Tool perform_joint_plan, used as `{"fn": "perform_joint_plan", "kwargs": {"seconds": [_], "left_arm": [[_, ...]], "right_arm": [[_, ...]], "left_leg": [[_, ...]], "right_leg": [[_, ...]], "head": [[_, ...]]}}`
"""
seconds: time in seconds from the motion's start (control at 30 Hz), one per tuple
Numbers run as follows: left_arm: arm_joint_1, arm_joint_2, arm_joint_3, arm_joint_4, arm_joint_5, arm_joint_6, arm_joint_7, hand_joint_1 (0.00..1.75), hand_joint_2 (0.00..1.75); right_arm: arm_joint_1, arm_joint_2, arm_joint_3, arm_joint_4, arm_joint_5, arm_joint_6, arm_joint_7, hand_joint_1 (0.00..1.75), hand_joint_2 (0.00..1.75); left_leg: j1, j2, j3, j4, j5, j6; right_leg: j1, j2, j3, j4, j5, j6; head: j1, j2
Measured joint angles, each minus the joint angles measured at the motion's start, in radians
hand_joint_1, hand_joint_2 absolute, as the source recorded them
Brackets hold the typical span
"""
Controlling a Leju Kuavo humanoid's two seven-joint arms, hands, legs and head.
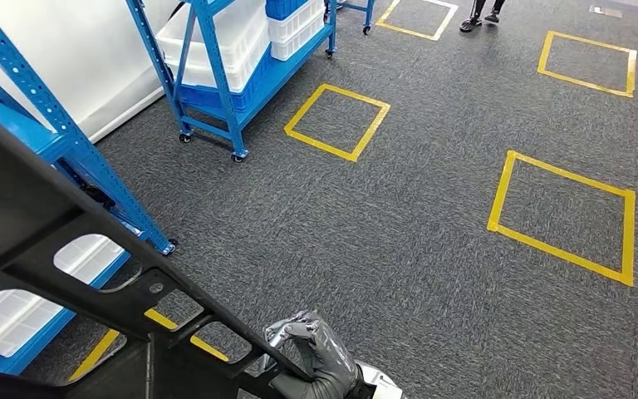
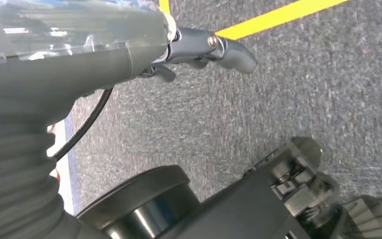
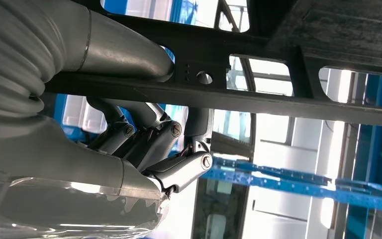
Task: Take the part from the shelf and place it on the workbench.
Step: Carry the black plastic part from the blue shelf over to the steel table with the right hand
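carrying large black openwork frame part, plastic or composite with cut-out windows, held at near left of head view, long axis running diagonally from far left down to near centre. right hand at near end of it, fingers curled and clamped around a bar of the frame, thumb over the top in right wrist view. left hand hanging over grey carpet floor, nothing in it as far as visible; fingers apart or together: cannot tell. blue metal shelf rack with white bins close on left, second blue wheeled rack farther off. yellow tape squares on floor ahead. no surface in sight; judging transport step, part off shelf, placing not yet done. right hand alone bears the load.
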State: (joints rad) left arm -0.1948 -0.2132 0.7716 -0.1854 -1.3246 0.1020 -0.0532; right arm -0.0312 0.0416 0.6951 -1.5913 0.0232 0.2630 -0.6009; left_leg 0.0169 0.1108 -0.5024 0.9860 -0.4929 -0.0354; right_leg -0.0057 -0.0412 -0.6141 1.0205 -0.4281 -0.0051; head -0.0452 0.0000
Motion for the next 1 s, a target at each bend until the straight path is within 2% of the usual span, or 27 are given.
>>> {"fn": "perform_joint_plan", "kwargs": {"seconds": [0.07, 0.13, 0.17, 0.2, 0.23, 0.27, 0.3, 0.37, 0.4, 0.43, 0.5, 0.53, 0.57, 0.63, 0.67, 0.7, 0.73, 0.77, 0.8, 0.87, 0.9, 0.93, 1.0], "left_arm": [[-0.003, -0.001, -0.001, 0.0, 0.0, 0.0, 0.0, 0.0, 1.75], [-0.001, -0.001, -0.001, 0.0, 0.001, -0.001, 0.001, 0.0, 1.75], [0.002, -0.001, -0.001, 0.0, 0.002, -0.001, 0.001, 0.0, 1.75], [0.005, -0.001, -0.001, 0.0, 0.003, 0.0, 0.0, 0.0, 1.75], [0.007, -0.001, -0.001, 0.0, 0.004, 0.0, 0.0, 0.0, 1.75], [0.008, -0.001, -0.001, 0.0, 0.004, 0.001, 0.0, 0.0, 1.75], [0.007, 0.0, -0.001, 0.0, 0.004, 0.002, 0.0, 0.0, 1.75], [0.008, 0.001, -0.001, 0.0, 0.005, 0.004, 0.0, 0.0, 1.75], [0.008, 0.002, -0.001, 0.0, 0.005, 0.005, -0.001, 0.0, 1.75], [0.009, 0.002, -0.001, 0.0, 0.005, 0.005, -0.001, 0.0, 1.75], [0.01, 0.002, -0.001, 0.0, 0.006, 0.007, -0.001, 0.0, 1.75], [0.009, 0.002, -0.001, 0.0, 0.006, 0.007, -0.002, 0.0, 1.75], [0.009, 0.001, -0.001, 0.0, 0.006, 0.008, -0.003, 0.0, 1.75], [0.01, 0.001, 0.0, 0.0, 0.006, 0.008, -0.004, 0.0, 1.75], [0.012, 0.001, 0.0, 0.0, 0.006, 0.009, -0.005, 0.0, 1.75], [0.014, 0.002, 0.0, 0.0, 0.007, 0.009, -0.005, 0.0, 1.75], [0.015, 0.002, 0.0, 0.0, 0.007, 0.01, -0.005, 0.0, 1.75], [0.014, 0.002, 0.0, 0.0, 0.007, 0.01, -0.005, 0.0, 1.75], [0.014, 0.002, 0.0, 0.0, 0.007, 0.01, -0.005, 0.0, 1.75], [0.014, 0.002, 0.0, 0.0, 0.007, 0.011, -0.006, 0.0, 1.75], [0.014, 0.002, 0.0, 0.0, 0.007, 0.011, -0.006, 0.0, 1.75], [0.014, 0.002, 0.0, 0.0, 0.007, 0.011, -0.006, 0.0, 1.75], [0.012, 0.001, 0.0, 0.0, 0.007, 0.012, -0.006, 0.0, 1.75]], "right_arm": [[0.0, 0.003, -0.003, -0.001, 0.002, 0.006, 0.0, 1.69, 1.75], [-0.002, 0.007, -0.005, -0.002, 0.003, 0.014, 0.001, 1.69, 1.75], [-0.002, 0.008, -0.005, -0.001, 0.003, 0.017, 0.001, 1.69, 1.75], [-0.002, 0.008, -0.006, -0.001, 0.003, 0.021, 0.001, 1.69, 1.75], [-0.002, 0.008, -0.006, -0.001, 0.004, 0.023, 0.001, 1.69, 1.75], [-0.002, 0.008, -0.006, -0.001, 0.004, 0.026, 0.002, 1.69, 1.75], [-0.002, 0.009, -0.006, -0.001, 0.004, 0.028, 0.002, 1.69, 1.75], [-0.003, 0.009, -0.006, -0.001, 0.004, 0.032, 0.002, 1.69, 1.75], [-0.004, 0.01, -0.006, 0.0, 0.004, 0.032, 0.002, 1.69, 1.75], [-0.005, 0.01, -0.006, 0.0, 0.005, 0.033, 0.003, 1.69, 1.75], [-0.005, 0.01, -0.006, 0.0, 0.006, 0.033, 0.003, 1.69, 1.75], [-0.006, 0.01, -0.006, 0.0, 0.006, 0.033, 0.003, 1.69, 1.75], [-0.007, 0.01, -0.006, 0.0, 0.006, 0.033, 0.003, 1.69, 1.75], [-0.01, 0.01, -0.006, 0.0, 0.007, 0.034, 0.003, 1.69, 1.75], [-0.01, 0.01, -0.005, 0.0, 0.007, 0.034, 0.003, 1.69, 1.75], [-0.01, 0.01, -0.005, 0.001, 0.006, 0.035, 0.003, 1.69, 1.75], [-0.01, 0.01, -0.005, 0.002, 0.006, 0.035, 0.003, 1.69, 1.75], [-0.01, 0.01, -0.005, 0.003, 0.006, 0.035, 0.003, 1.69, 1.75], [-0.01, 0.01, -0.005, 0.004, 0.006, 0.035, 0.003, 1.69, 1.75], [-0.01, 0.01, -0.005, 0.004, 0.006, 0.035, 0.003, 1.69, 1.75], [-0.011, 0.01, -0.004, 0.004, 0.005, 0.035, 0.003, 1.69, 1.75], [-0.011, 0.01, -0.004, 0.004, 0.004, 0.035, 0.002, 1.69, 1.75], [-0.011, 0.01, -0.003, 0.004, 0.003, 0.035, 0.002, 1.69, 1.75]], "left_leg": [[0.005, -0.031, -0.011, 0.036, -0.031, -0.007], [0.005, -0.079, -0.064, 0.152, -0.094, -0.007], [0.005, -0.091, -0.099, 0.222, -0.122, -0.006], [0.004, -0.097, -0.128, 0.274, -0.134, -0.004], [0.004, -0.101, -0.143, 0.291, -0.126, -0.002], [0.004, -0.103, -0.139, 0.269, -0.098, 0.002], [0.003, -0.113, -0.118, 0.21, -0.056, 0.006], [0.004, -0.166, -0.069, 0.084, 0.004, 0.017], [0.004, -0.189, -0.055, 0.045, 0.016, 0.02], [0.002, -0.203, -0.05, 0.031, 0.016, 0.022], [0.001, -0.186, -0.046, 0.021, 0.021, 0.027], [0.002, -0.173, -0.043, 0.014, 0.024, 0.033], [0.004, -0.159, -0.039, 0.006, 0.028, 0.039], [0.002, -0.129, -0.034, -0.001, 0.031, 0.047], [0.0, -0.113, -0.034, -0.001, 0.03, 0.048], [-0.001, -0.098, -0.034, 0.0, 0.029, 0.049], [-0.002, -0.082, -0.034, 0.0, 0.028, 0.048], [-0.002, -0.069, -0.032, 0.001, 0.026, 0.047], [-0.002, -0.057, -0.03, 0.001, 0.023, 0.044], [-0.005, -0.037, -0.023, 0.003, 0.016, 0.035], [-0.008, -0.029, -0.019, 0.004, 0.012, 0.03], [-0.01, -0.021, -0.016, 0.005, 0.008, 0.024], [-0.009, -0.002, -0.009, 0.003, 0.002, 0.012]], "right_leg": [[-0.004, 0.021, 0.004, -0.008, 0.004, -0.014], [-0.003, 0.044, 0.006, -0.011, 0.006, -0.025], [0.0, 0.057, 0.006, -0.011, 0.006, -0.029], [0.004, 0.072, 0.006, -0.01, 0.005, -0.03], [0.007, 0.088, 0.006, -0.008, 0.005, -0.031], [0.01, 0.103, 0.007, -0.006, 0.004, -0.031], [0.011, 0.118, 0.007, -0.003, 0.004, -0.031], [0.011, 0.144, 0.003, 0.003, 0.003, -0.026], [0.009, 0.155, -0.001, 0.006, 0.004, -0.021], [0.006, 0.166, -0.007, 0.006, 0.006, -0.015], [0.001, 0.184, -0.013, 0.004, 0.011, -0.001], [0.002, 0.171, -0.016, 0.011, 0.006, 0.004], [0.004, 0.146, -0.027, 0.033, -0.008, 0.009], [0.005, 0.08, -0.078, 0.138, -0.065, 0.016], [0.001, 0.063, -0.112, 0.206, -0.094, 0.02], [-0.003, 0.055, -0.14, 0.261, -0.112, 0.024], [-0.007, 0.05, -0.152, 0.283, -0.111, 0.028], [-0.01, 0.045, -0.143, 0.266, -0.093, 0.031], [-0.013, 0.037, -0.113, 0.211, -0.062, 0.032], [-0.011, -0.01, -0.035, 0.071, -0.012, 0.027], [-0.007, -0.027, -0.01, 0.026, -0.003, 0.021], [-0.002, -0.038, 0.001, 0.005, -0.003, 0.014], [0.003, -0.017, 0.001, 0.001, -0.005, 0.001]], "head": [[0.0, 0.0], [0.0, 0.0], [0.0, 0.0], [0.0, 0.0], [0.0, 0.0], [0.0, 0.0], [0.0, 0.0], [0.0, 0.0], [0.0, 0.0], [0.0, 0.0], [0.0, 0.0], [0.0, 0.0], [0.0, 0.0], [0.0, 0.0], [0.0, 0.0], [0.0, 0.0], [0.0, 0.0], [0.0, 0.0], [0.0, 0.0], [0.0, 0.0], [0.0, 0.0], [0.0, 0.0], [0.0, 0.0]]}}
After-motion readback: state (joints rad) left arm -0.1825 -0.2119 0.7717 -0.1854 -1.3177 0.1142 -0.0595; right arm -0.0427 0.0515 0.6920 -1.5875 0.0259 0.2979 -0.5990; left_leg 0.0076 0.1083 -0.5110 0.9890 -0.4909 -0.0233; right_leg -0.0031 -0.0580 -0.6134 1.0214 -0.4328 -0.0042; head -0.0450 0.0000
